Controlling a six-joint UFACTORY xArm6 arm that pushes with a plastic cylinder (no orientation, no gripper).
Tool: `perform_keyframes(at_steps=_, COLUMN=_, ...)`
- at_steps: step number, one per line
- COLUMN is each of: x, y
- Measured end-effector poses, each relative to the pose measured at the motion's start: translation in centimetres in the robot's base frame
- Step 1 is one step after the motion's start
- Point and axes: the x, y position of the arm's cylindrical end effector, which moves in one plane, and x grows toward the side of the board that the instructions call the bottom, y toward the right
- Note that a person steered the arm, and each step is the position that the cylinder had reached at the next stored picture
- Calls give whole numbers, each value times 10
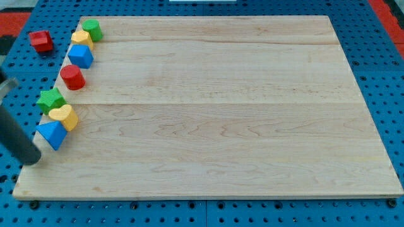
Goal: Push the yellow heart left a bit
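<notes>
The yellow heart (pixel 65 116) lies at the left edge of the wooden board (pixel 214 107), touching the green star (pixel 50 99) above it and the blue triangle (pixel 52 134) below it. My tip (pixel 31 158) is at the view's lower left, just off the board's left edge, below and left of the blue triangle and a short way from the yellow heart. The rod runs up and left out of the view.
Up the board's left edge lie a red cylinder (pixel 72 77), a blue block (pixel 81 56), a yellow block (pixel 82 39) and a green block (pixel 93 29). A red block (pixel 41 41) sits off the board on the blue pegboard.
</notes>
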Motion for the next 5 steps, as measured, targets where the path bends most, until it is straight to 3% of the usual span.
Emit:
perform_keyframes(at_steps=1, x=4, y=51)
perform_keyframes(at_steps=2, x=-79, y=122)
perform_keyframes(at_steps=3, x=-100, y=72)
perform_keyframes(at_steps=5, x=-85, y=56)
